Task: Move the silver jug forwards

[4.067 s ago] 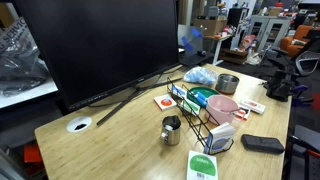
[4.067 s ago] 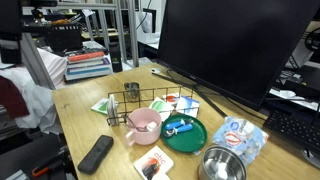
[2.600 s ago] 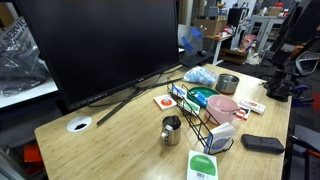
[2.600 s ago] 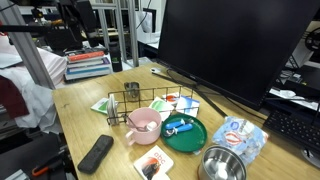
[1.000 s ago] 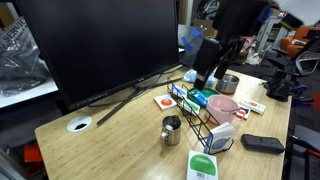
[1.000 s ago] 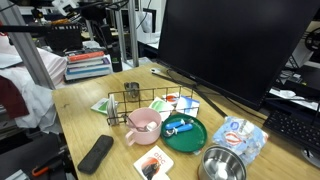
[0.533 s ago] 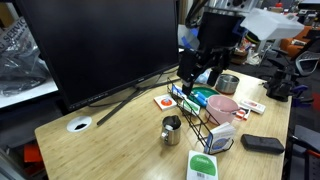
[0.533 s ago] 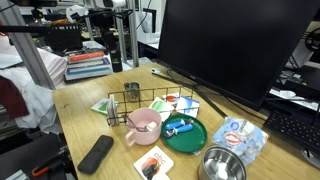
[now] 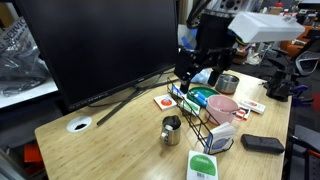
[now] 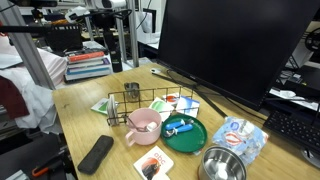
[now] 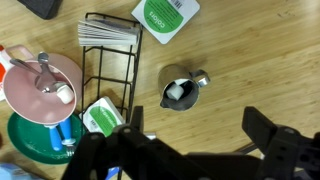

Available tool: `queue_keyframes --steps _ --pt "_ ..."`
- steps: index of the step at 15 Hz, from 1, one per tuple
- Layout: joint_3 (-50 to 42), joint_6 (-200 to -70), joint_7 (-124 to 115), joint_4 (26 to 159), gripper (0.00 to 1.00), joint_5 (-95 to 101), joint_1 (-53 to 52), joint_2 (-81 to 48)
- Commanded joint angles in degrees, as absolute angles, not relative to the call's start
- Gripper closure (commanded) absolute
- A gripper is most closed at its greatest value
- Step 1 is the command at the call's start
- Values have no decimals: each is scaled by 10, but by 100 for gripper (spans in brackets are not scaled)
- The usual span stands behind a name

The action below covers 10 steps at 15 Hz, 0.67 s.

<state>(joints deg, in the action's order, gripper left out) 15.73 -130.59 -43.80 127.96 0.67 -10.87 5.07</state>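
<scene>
The silver jug [image 9: 172,130] is a small shiny steel pitcher that stands upright on the wooden table, next to the wire rack [image 9: 204,117]. It also shows in an exterior view [image 10: 132,92], and in the wrist view [image 11: 178,90] with something white inside it. My gripper [image 9: 197,74] hangs high above the table, well above and behind the jug. In the wrist view its two fingers [image 11: 190,150] are spread wide and empty, with the jug just beyond them.
A pink bowl [image 9: 222,105], green plate [image 9: 200,97], round silver tin [image 9: 228,83], black device [image 9: 262,144] and green card [image 9: 203,166] lie around the rack. A large monitor [image 9: 95,45] stands behind on its stand.
My arm has swung in from outside the picture over the table and moved toward the jug. The jug and the other things have not moved.
</scene>
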Motion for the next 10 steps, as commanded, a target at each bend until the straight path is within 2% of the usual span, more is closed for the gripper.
queue_keyframes --steps 1,6,10 --pt "161 -1301 -594 1235 0 80 -106 -5" --pt "135 -1270 -792 1173 0 122 -137 -103" --pt "111 -1246 -880 1108 0 74 -156 -178"
